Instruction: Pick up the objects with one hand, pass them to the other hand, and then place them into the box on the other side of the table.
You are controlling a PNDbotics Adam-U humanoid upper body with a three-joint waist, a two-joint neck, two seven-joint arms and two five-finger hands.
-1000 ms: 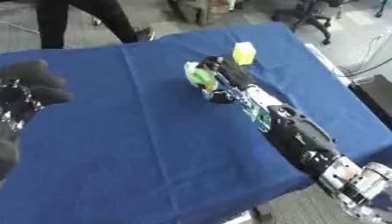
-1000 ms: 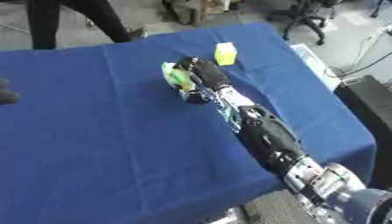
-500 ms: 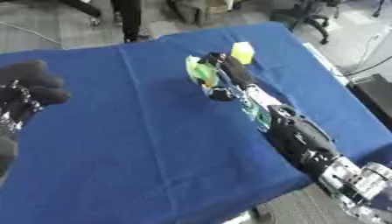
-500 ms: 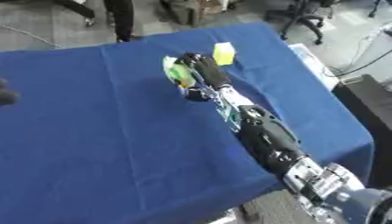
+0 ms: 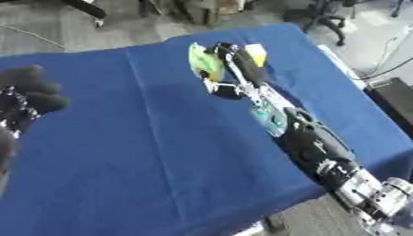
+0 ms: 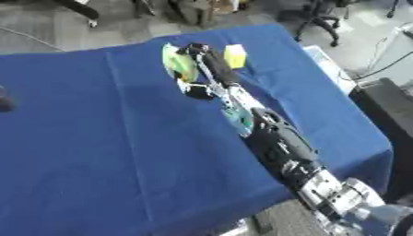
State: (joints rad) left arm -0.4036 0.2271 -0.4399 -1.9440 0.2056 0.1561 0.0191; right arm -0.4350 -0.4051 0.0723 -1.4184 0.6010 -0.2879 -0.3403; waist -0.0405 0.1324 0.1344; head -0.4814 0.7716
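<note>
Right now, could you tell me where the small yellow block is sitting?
The yellow block sits on the blue table near its far right corner, just right of the right hand, which is at a green object.

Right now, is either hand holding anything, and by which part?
The right hand is closed around the green object, gripping its right side. The left hand holds nothing.
</note>
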